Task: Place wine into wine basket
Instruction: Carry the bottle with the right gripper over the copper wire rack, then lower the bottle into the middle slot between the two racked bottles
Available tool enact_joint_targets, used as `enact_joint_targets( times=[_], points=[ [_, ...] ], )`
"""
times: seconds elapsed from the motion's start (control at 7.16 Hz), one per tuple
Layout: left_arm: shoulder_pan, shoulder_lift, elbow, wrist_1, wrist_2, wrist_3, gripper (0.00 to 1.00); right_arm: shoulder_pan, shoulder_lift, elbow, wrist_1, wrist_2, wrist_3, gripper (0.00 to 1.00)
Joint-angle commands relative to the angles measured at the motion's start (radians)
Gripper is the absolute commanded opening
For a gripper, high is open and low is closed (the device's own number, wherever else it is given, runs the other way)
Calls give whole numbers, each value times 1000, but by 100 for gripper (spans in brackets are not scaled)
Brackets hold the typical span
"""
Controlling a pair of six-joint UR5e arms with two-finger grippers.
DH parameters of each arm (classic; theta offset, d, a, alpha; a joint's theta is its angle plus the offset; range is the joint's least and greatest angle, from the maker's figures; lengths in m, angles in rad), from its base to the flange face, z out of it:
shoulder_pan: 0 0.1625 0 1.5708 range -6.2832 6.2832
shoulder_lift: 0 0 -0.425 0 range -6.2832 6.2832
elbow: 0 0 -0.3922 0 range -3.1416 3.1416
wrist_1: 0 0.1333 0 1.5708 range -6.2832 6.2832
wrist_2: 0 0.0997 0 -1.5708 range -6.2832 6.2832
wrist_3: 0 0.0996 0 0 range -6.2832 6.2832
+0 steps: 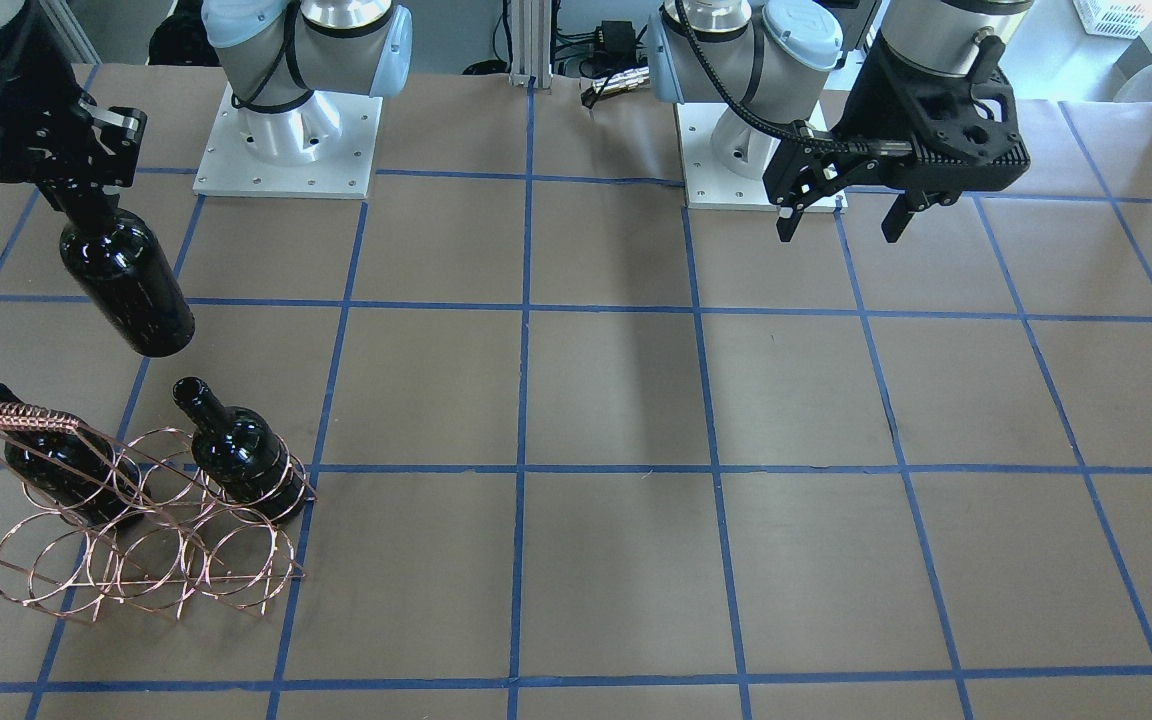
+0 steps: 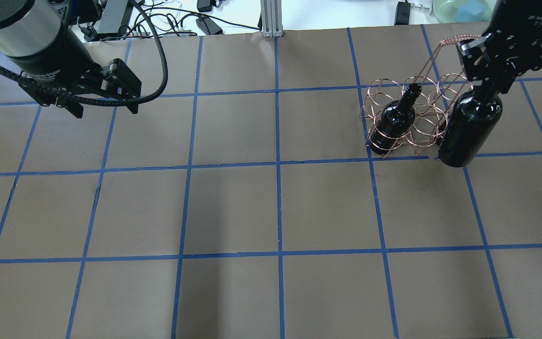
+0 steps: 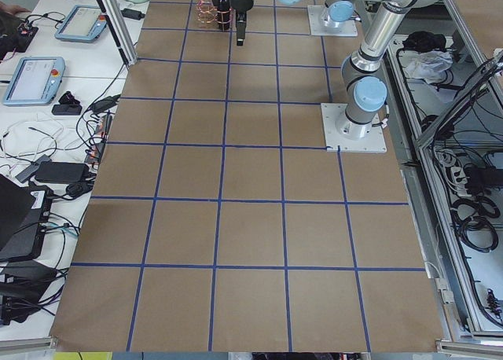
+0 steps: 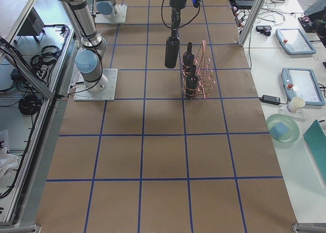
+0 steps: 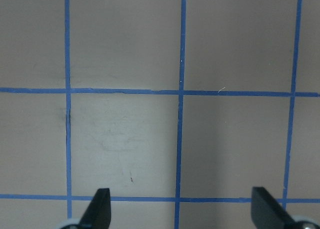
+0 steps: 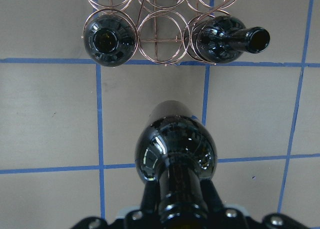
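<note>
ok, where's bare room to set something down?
Table is bare across the centre and the left-arm half, under the open left gripper. Crowded only at the rack: two bottles in its end rings, the ring between them empty, the right gripper holding a third bottle beside it.

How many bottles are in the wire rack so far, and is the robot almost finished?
Done: two glossy black glass bottles sit in the copper wire rack. In hand: the right gripper holds a third bottle by its neck beside the rack. Still to do: slot it in. The left gripper is open, empty.
</note>
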Motion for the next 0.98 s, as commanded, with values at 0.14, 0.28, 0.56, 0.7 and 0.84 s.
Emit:
enact_joint_targets(
  times=[0.14, 0.28, 0.56, 0.7, 0.84],
  points=[
    [-48, 0, -7, 4, 5, -22, 100, -7, 31, -9, -92, 39, -4, 0],
    [-48, 0, -7, 4, 5, -16, 100, -8, 47, -10, -115, 42, -17, 0],
    [-48, 0, -7, 3, 4, -8, 100, -34, 89, -10, -181, 88, -29, 0],
    [-48, 1, -7, 3, 4, -2, 100, -57, 91, -9, -189, 95, -43, 0],
    [-48, 1, -7, 3, 4, 2, 100, -63, 102, -9, -207, 115, -49, 0]
  ],
)
